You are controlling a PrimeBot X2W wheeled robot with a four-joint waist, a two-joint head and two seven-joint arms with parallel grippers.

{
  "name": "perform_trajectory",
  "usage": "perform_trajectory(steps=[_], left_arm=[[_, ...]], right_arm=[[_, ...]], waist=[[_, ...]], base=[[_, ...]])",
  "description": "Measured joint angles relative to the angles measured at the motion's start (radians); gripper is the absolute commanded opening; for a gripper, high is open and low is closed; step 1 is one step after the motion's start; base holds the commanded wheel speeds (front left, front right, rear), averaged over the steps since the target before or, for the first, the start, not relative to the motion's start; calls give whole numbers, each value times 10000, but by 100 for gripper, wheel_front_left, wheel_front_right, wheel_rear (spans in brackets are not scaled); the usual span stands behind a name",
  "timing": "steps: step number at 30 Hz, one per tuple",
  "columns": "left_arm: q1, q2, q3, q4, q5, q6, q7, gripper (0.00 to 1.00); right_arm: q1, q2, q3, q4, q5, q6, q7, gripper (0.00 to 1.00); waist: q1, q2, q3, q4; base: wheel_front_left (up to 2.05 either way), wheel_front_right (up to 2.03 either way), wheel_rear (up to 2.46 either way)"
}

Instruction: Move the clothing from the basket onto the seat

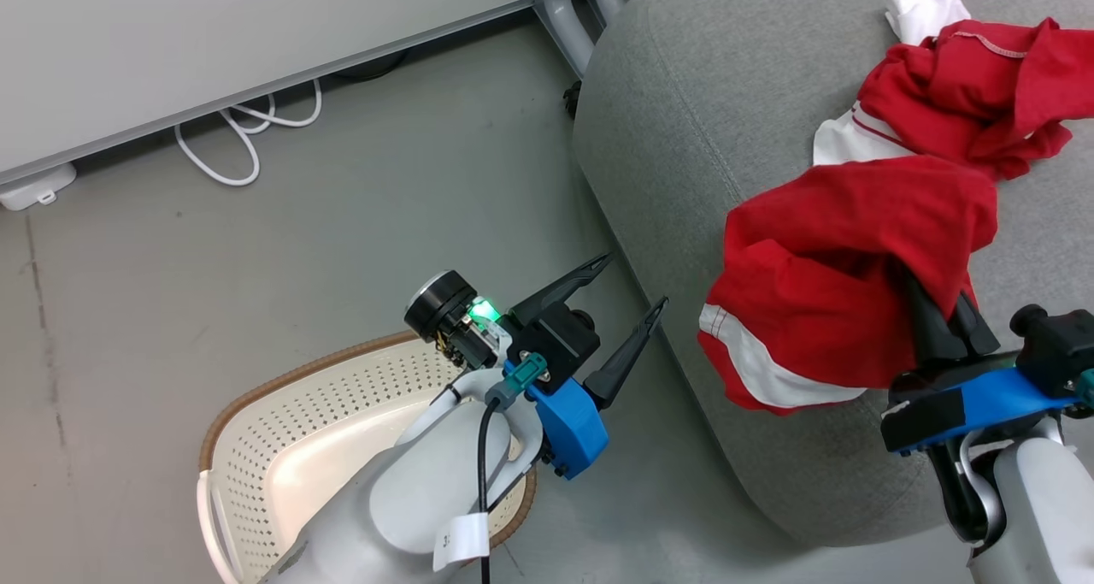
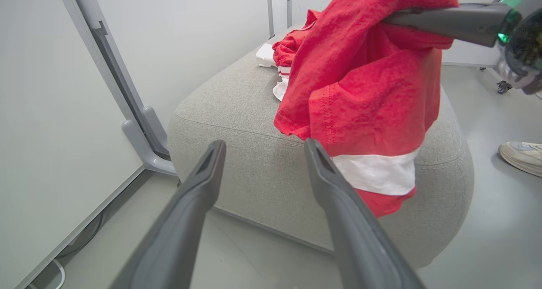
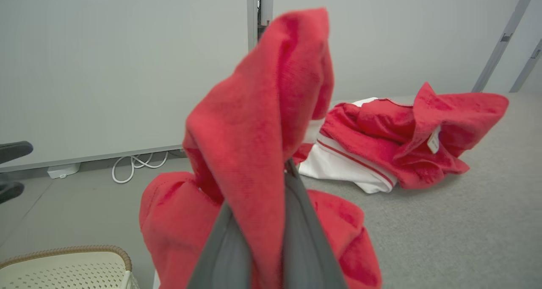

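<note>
Clothing is seen as two red garments with white panels, both at the seat [image 1: 684, 122], the largest thing in view: one grey upholstered block, lying ahead of the left gripper [image 1: 635, 280] and under the right gripper [image 1: 944, 310]. One pale wall panel [image 1: 214, 37] is set beyond the left gripper and to its left. Two grey legs [image 1: 568, 11] are seen at the panel's end, just beside the seat's far corner. One basket [image 1: 282, 447] is placed on the floor behind and below the left gripper, partly covered by that arm.

The left gripper's fingers are spread wide and nothing is held between them. The right gripper's fingers are pressed together on the nearer garment [image 1: 846, 259], which is draped over them and hung across the seat's edge, between the two grippers. Whether it touches the upholstery cannot be told. The second garment [image 1: 966, 88] is seen crumpled on the seat just beyond the right gripper's tips.

One white cable [image 1: 248, 131] is looped on the floor under the panel, well to the left of the left gripper. One shoe [image 2: 523, 155] is seen on the floor to the right of that gripper's fingers. One small white label [image 3: 433, 141] is shown on the second garment.
</note>
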Motion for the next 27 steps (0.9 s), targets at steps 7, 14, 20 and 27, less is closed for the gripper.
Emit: perform_trajectory(steps=[7,14,20,27], left_arm=[[12,-4,-42,23,-63,-4,0,100],[14,-6,-56,8,-77,-6,0,100],[-40,-8,-40,-98,-52,-4,0,100],[-513,-13,-17,-228,207,12,0,100]], right_arm=[[173,111,-48,-6,-25,0,0,0],[226,159,-115,23,-27,0,-2,0],[-166,-29,-125,-115,-105,0,-2,0],[-1632,-489,-700,-629,15,0,0,0]], waist=[[0,0,-69,-192],[-1,0,-103,-207],[0,0,91,-149],[0,0,789,-91]], base=[[0,0,0],[0,0,0],[0,0,0],[0,0,0]])
